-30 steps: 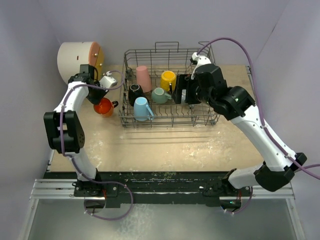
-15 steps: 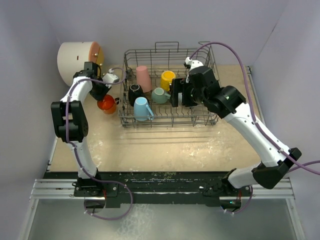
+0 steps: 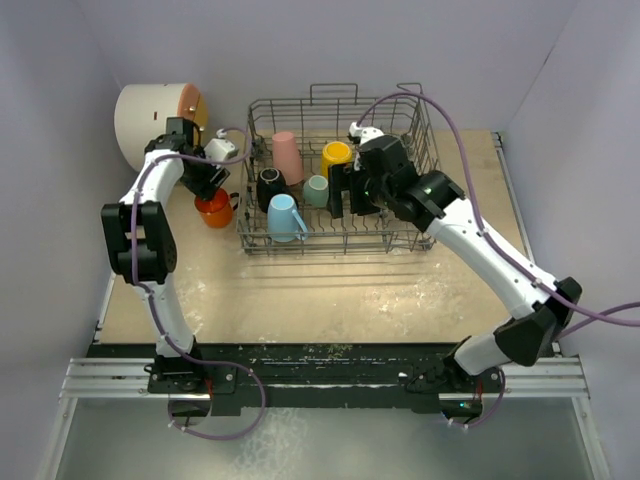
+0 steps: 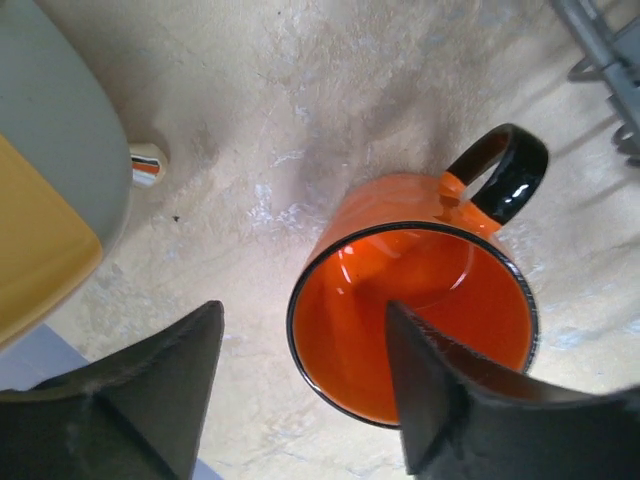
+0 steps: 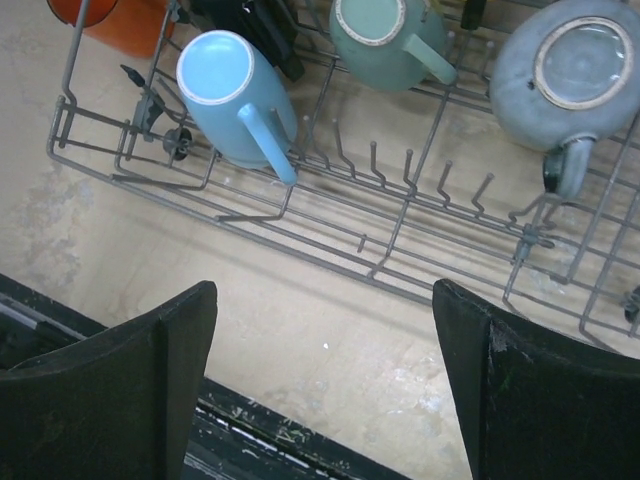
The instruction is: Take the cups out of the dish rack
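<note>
The orange cup (image 4: 420, 320) stands upright on the table left of the dish rack (image 3: 400, 235). My left gripper (image 4: 305, 390) is open over its near rim, one finger above the inside and one outside, holding nothing. In the rack lie the pink (image 3: 288, 156), yellow (image 3: 336, 156), black (image 3: 271, 186), teal (image 5: 385, 35) and light blue (image 5: 235, 100) cups, plus a grey cup (image 5: 570, 75) that the arm hides from above. My right gripper (image 3: 348, 195) hangs open and empty over the rack's middle, beside the teal cup.
A white cylindrical cabinet (image 3: 155, 120) with an orange-yellow front stands at the back left, close behind the left gripper. The rack's wire walls and tines (image 5: 400, 240) surround the cups. Purple side walls close in the table.
My left gripper has opened and let go of the orange cup, which now stands on the table. The right arm has swung left over the rack, towards the teal cup.
</note>
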Controlling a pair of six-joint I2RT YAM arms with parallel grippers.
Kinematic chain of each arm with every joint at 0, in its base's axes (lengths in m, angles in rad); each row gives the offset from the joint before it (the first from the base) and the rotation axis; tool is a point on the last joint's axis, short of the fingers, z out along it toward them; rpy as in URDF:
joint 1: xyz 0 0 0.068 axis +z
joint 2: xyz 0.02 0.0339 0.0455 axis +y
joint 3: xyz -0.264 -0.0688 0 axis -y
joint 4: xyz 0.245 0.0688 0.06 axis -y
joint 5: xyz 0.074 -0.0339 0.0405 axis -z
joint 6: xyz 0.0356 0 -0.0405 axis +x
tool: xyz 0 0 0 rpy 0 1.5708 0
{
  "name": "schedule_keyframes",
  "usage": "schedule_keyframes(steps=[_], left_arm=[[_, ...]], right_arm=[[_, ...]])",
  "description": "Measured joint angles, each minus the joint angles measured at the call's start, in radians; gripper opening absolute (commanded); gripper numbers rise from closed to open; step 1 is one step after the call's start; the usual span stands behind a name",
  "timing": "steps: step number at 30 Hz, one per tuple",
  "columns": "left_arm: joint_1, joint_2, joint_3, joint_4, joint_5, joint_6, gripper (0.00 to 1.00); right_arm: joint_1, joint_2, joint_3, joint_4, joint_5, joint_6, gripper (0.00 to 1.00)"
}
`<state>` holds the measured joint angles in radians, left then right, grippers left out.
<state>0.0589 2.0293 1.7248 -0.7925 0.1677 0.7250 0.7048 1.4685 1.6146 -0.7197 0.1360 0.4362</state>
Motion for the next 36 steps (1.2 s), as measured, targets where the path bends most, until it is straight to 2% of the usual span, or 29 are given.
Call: schedule_keyframes(steps=[1, 3, 7, 12, 18, 26, 33, 36], left_arm=[[0.000, -0.004, 0.000, 0.000, 0.005, -0.004, 0.91], [0.000, -0.025, 0.000, -0.002, 0.016, -0.008, 0.99], [0.001, -0.129, 0.010, -0.021, 0.055, -0.015, 0.99], [0.011, -0.346, 0.023, -0.040, 0.152, -0.077, 0.99], [0.019, -0.688, -0.307, 0.026, 0.314, -0.184, 0.99], [0.019, -0.679, -0.401, -0.004, 0.414, -0.209, 0.99], [0.019, -0.706, -0.410, -0.003, 0.488, -0.208, 0.99], [0.019, -0.708, -0.410, -0.004, 0.502, -0.207, 0.99]], right_arm=[[0.002, 0.016, 0.000, 0.009, -0.005, -0.004, 0.90], [0.004, 0.052, 0.003, 0.024, -0.018, -0.018, 0.88], [0.008, 0.165, 0.044, 0.038, -0.054, -0.055, 0.83], [0.017, 0.332, 0.141, 0.061, -0.102, -0.101, 0.78], [0.072, 0.504, 0.263, 0.076, -0.105, -0.153, 0.75], [0.104, 0.621, 0.338, 0.058, -0.113, -0.183, 0.66], [0.098, 0.627, 0.337, 0.055, -0.143, -0.207, 0.56], [0.095, 0.626, 0.322, 0.064, -0.150, -0.220, 0.55]])
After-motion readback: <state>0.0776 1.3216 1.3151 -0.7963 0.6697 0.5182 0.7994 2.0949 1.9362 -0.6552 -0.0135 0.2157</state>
